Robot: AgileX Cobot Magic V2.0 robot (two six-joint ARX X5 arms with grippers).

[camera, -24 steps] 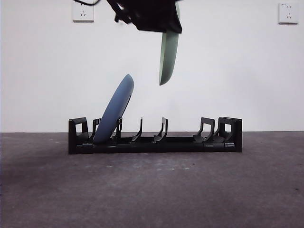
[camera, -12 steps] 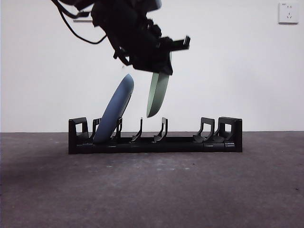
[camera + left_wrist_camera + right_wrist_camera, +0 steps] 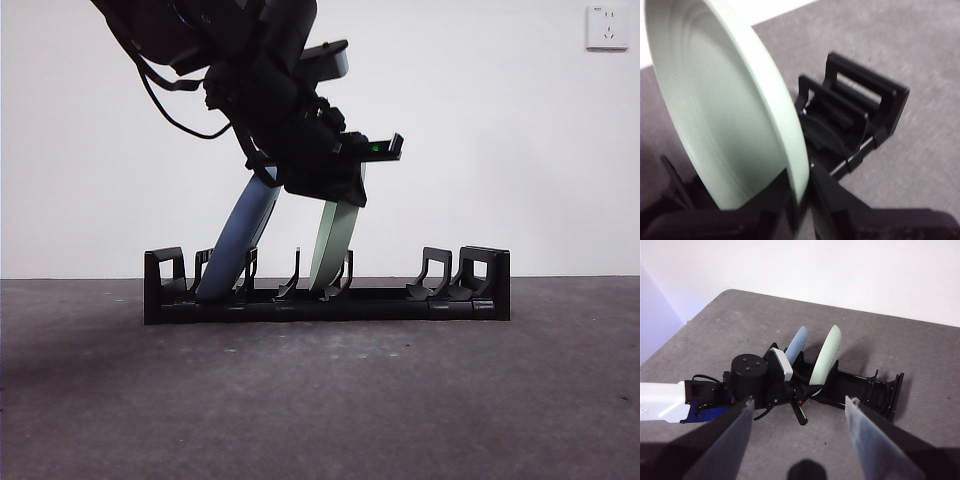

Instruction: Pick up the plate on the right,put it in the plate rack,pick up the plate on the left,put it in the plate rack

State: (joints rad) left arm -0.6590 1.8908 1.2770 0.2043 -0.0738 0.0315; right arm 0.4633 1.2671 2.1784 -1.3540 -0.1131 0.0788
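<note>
Front view, left to right: the black plate rack point(image 3: 327, 290) spans the frame's centre, with a blue plate point(image 3: 238, 243) leaning in a left slot. Just right, the pale green plate point(image 3: 334, 247), pinched at its rim by the left gripper point(image 3: 325, 185), apparently rests in a middle slot. The right gripper point(image 3: 799, 432), jaws spread, waits apart.

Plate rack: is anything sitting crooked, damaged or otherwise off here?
Nothing stands out. The blue plate leans in a slot near one end of the plate rack. The green plate, gripped by the left gripper, has its lower edge down between the middle prongs. Right gripper waits, open.
</note>
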